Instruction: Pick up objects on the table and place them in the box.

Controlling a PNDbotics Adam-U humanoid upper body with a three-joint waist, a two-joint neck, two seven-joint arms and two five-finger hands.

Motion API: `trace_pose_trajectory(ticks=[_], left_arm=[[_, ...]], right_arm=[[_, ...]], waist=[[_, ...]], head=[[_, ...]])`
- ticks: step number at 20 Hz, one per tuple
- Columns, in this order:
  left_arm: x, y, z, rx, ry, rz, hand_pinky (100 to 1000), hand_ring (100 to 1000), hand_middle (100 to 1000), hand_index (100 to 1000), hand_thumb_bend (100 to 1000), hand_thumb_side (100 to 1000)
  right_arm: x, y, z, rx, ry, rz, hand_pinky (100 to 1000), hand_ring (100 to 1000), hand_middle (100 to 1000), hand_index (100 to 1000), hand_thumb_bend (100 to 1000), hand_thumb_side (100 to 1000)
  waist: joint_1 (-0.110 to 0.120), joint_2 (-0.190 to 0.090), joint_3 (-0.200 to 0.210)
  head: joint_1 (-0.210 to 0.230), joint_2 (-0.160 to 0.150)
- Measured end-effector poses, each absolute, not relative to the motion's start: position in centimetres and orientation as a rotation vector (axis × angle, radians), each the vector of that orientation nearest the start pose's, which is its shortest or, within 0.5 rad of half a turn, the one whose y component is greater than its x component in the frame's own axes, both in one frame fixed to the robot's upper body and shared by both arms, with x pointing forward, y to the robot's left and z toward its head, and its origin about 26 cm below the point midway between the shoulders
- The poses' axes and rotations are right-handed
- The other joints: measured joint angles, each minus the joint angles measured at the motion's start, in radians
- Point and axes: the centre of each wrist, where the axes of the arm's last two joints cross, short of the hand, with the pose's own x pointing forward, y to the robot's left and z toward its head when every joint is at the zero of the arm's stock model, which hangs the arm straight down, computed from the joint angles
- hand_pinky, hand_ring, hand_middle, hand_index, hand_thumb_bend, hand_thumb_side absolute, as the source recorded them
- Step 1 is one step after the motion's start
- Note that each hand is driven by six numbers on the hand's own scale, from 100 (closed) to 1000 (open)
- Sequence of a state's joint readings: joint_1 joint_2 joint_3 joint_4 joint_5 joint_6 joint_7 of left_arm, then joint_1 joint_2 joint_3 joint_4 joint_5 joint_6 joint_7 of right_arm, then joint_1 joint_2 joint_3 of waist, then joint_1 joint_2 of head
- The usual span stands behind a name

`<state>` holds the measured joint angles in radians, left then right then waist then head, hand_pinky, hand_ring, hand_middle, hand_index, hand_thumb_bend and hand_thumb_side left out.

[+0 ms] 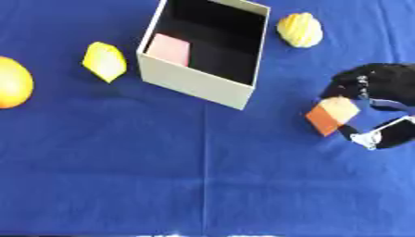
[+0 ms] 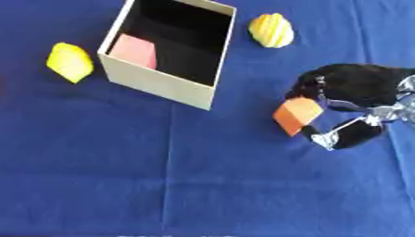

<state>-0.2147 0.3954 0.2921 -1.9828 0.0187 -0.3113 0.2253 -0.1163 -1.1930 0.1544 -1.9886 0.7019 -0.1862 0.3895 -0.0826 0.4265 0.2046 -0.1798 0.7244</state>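
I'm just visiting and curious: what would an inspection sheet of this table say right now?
Surface: blue cloth with faint creases.
Job's things: open box holding a pink block; orange block pinched by the right hand; yellow block left of the box; ridged yellow piece right of it; orange round piece at the left edge.
Clutter: nothing seen.
Hands: right hand curled on the orange block; left not in view.
Cables: nothing seen.
Surroundings: nothing seen.
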Motion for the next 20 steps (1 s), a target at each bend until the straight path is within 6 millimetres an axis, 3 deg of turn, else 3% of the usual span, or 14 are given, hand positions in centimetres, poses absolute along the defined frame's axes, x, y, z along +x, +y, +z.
trace_pose_trajectory(ticks=[2, 8, 20], left_arm=[[28.1, 35.0, 20.6, 0.568, -2.563, 0.003, 876, 772, 769, 879, 100, 552], [28.1, 35.0, 20.6, 0.559, -2.560, 0.003, 876, 772, 768, 878, 100, 552], [28.1, 35.0, 20.6, 0.549, -2.556, 0.005, 877, 773, 769, 879, 100, 544]], right_arm=[[27.0, -35.0, 23.2, -1.045, -1.207, 2.057, 894, 904, 607, 767, 100, 606], [27.0, -34.8, 23.0, -1.059, -1.299, 1.978, 857, 842, 509, 671, 100, 493], [27.5, -34.3, 24.4, -1.096, -1.655, 1.764, 804, 735, 445, 608, 100, 284]], waist=[[0.000, 0.000, 0.000], [0.000, 0.000, 0.000], [0.001, -0.008, -0.001]], head=[[-0.001, 0.000], [-0.004, 0.000], [-0.006, 0.000]])
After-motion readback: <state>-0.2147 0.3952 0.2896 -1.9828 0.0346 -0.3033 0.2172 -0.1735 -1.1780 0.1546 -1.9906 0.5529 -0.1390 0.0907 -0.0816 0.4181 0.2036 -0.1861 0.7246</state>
